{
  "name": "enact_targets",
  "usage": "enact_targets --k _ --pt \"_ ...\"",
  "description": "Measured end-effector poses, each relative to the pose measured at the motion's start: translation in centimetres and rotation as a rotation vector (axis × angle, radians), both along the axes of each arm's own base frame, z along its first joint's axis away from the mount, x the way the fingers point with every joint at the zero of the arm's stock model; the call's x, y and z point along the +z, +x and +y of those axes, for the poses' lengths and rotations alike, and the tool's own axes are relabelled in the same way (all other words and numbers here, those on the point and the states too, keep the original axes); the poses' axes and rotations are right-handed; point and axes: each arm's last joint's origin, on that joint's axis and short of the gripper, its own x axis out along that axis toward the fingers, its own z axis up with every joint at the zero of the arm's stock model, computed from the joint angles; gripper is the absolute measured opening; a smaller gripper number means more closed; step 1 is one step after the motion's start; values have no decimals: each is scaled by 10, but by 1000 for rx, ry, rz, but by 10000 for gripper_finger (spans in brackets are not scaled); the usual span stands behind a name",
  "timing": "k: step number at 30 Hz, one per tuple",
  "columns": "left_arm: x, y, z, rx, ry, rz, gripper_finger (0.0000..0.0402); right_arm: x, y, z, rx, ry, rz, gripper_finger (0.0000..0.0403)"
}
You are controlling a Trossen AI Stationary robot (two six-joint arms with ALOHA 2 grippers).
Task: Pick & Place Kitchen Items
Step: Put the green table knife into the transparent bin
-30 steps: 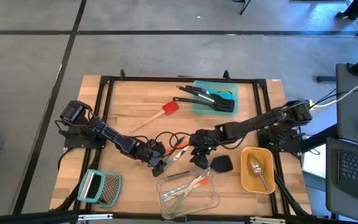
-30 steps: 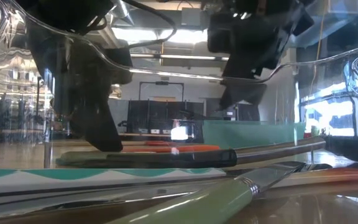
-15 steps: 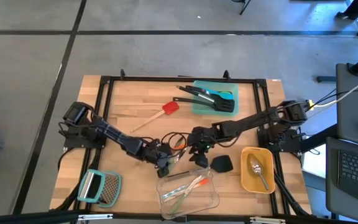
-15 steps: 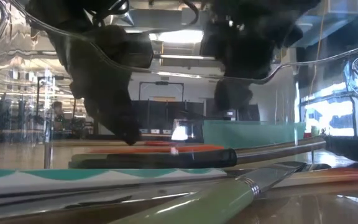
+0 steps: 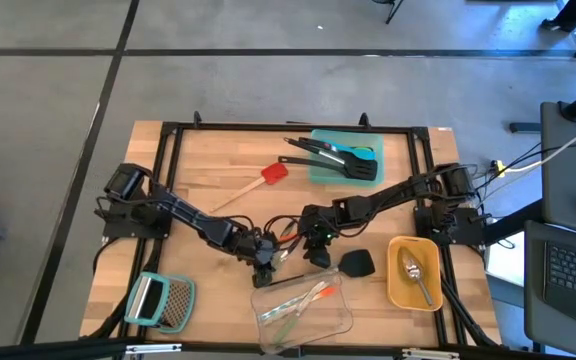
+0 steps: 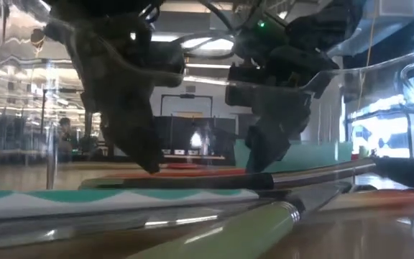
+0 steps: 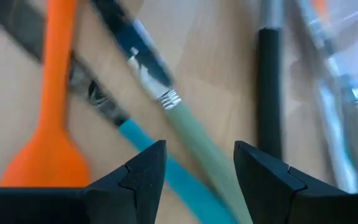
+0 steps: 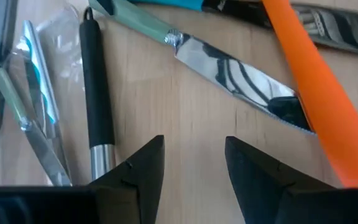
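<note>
Utensil cluster at table centre: we note a green-handled knife [image 8: 229,62], orange spatula [image 7: 48,124] and black handle [image 8: 98,106] lying loose beside the clear container [image 5: 303,308]. Left gripper [image 7: 194,165] hovers over the knife handle, fingers parted, empty. Right gripper [image 8: 188,165] alongside, likewise parted, empty.

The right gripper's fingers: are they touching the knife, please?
Apart. The right wrist view shows bare wood between the fingers and the knife lying ahead of them, nothing gripped.
</note>
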Motion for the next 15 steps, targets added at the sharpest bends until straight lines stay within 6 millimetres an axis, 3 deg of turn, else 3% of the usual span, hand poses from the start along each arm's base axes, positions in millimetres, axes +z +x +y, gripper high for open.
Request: enact_targets --k 15 --pt "-11 -4 20 16 117 108 184 2 3 -10 -28 3 -28 172"
